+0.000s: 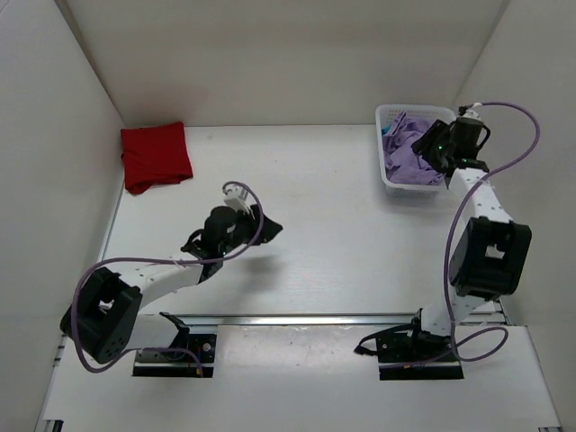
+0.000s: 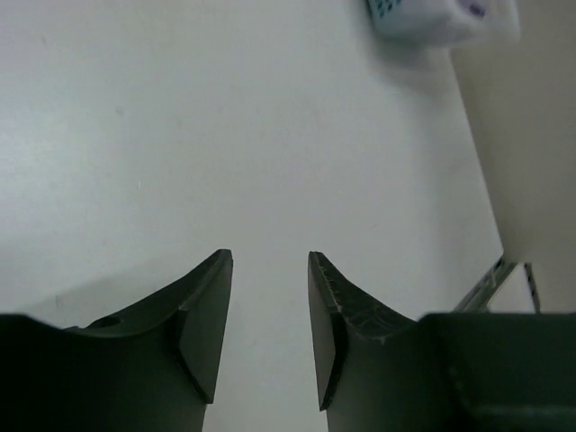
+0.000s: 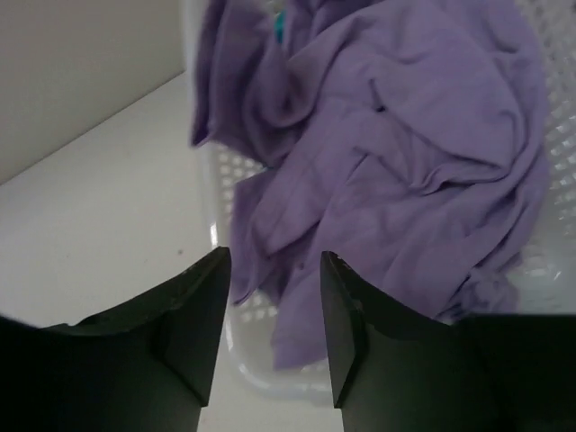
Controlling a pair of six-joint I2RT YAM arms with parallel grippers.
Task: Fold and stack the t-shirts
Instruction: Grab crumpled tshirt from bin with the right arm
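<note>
Red shirt (image 1: 156, 157) sits in the far left corner of the table (image 1: 315, 189), purple shirt (image 3: 396, 153) is heaped in the basket (image 1: 389, 185). Right gripper (image 3: 274, 328) hangs over it, jaws spread, nothing pinched; left gripper (image 2: 270, 328) same, over mid-table.

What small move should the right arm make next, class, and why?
Probably lower the right hand onto the crumpled lavender cloth shirt in the white plastic mesh basket and close: its fingers hover apart above that shirt, gripping nothing.
</note>
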